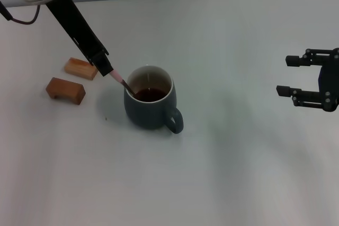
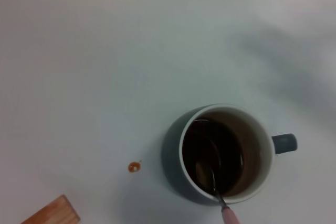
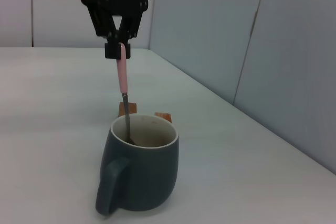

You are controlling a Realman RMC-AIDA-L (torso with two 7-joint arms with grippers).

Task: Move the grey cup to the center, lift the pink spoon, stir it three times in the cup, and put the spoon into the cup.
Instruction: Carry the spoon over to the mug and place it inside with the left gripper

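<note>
Two black jaws of the left gripper (image 1: 104,63) are clamped on the top end of the slim pink-handled spoon with a grey metal neck and bowl (image 1: 117,78), holding it tilted over the rounded dark blue-grey ceramic mug (image 1: 151,104). In the right wrist view the same gripper (image 3: 118,51) pinches the pale pink handle (image 3: 122,74) from above, and the thin metal neck runs down past the mug's rim (image 3: 144,174) into it. The left wrist view shows the spoon (image 2: 218,192) crossing the near rim, its bowl sunk in dark brown liquid (image 2: 212,156) that fills much of the cream-white inside; the mug (image 2: 170,153) has a single loop handle on the side away from the spoon's handle. A small orange-brown drop (image 2: 134,167) lies on the white bench (image 2: 105,66) just beside the mug. Two brown wooden blocks sit to the mug's left, one (image 1: 65,90) nearer it and the other (image 1: 80,68) just behind, under the left arm. Well to the mug's right, the right gripper (image 1: 296,77) hangs above the bench (image 1: 228,173) with its jaws spread apart, holding nothing.
</note>
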